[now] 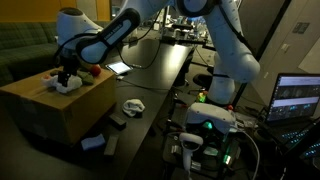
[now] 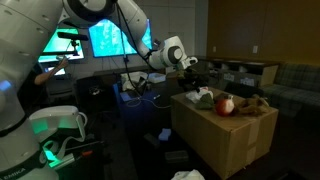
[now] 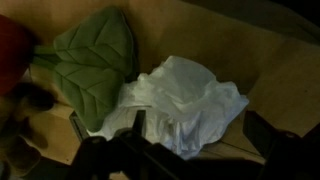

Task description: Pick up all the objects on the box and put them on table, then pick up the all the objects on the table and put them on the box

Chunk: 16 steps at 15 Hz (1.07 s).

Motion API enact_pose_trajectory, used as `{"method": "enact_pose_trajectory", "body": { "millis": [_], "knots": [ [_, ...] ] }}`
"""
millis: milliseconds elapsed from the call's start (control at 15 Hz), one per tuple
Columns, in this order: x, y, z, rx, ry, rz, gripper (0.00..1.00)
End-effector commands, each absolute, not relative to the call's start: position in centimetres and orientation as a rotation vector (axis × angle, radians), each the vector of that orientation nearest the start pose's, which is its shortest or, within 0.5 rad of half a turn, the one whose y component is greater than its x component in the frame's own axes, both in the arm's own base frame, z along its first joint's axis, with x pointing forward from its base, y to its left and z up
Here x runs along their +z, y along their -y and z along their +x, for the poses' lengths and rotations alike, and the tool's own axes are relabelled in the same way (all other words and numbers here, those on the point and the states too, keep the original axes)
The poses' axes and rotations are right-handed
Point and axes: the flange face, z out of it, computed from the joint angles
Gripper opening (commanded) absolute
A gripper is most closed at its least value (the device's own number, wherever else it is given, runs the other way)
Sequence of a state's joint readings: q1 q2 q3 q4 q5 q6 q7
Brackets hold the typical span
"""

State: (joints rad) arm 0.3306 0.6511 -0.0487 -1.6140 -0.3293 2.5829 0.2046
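The brown cardboard box (image 1: 45,112) (image 2: 228,140) carries a white crumpled plastic bag (image 1: 70,87) (image 2: 203,97) (image 3: 190,95) and a red toy (image 1: 95,70) (image 2: 225,104) with a green leaf (image 3: 95,60). My gripper (image 1: 68,74) (image 2: 190,68) (image 3: 197,138) hangs open just above the white bag, with its dark fingers (image 3: 268,140) on either side of the bag's near edge and nothing held. On the black table (image 1: 155,85) lie a pale grey cloth (image 1: 133,105), a dark remote-shaped bar (image 1: 117,122) and a blue piece (image 1: 93,142).
A tablet with a bright screen (image 1: 117,68) lies on the table behind the box. A green sofa (image 1: 25,45) (image 2: 295,85) stands beyond the box. An open laptop (image 1: 297,97) and cables sit near the robot base (image 1: 210,120).
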Motion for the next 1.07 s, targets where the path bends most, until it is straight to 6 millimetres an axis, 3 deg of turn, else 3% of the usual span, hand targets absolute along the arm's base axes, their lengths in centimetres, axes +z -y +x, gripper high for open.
{"method": "enact_pose_trajectory", "body": {
  "millis": [0,667,733,867,1000],
  "knots": [
    [26.9,-20.4,69.7,-0.589,0.618,-3.162,1.0],
    [23.8,-17.7,71.6,-0.511,0.664,-3.163,0.98],
    [23.9,-17.6,71.6,-0.502,0.671,-3.158,0.74],
    [23.5,-17.7,71.8,-0.498,0.685,-3.156,0.7],
    [23.7,-17.8,71.8,-0.495,0.698,-3.15,0.52]
  ]
}}
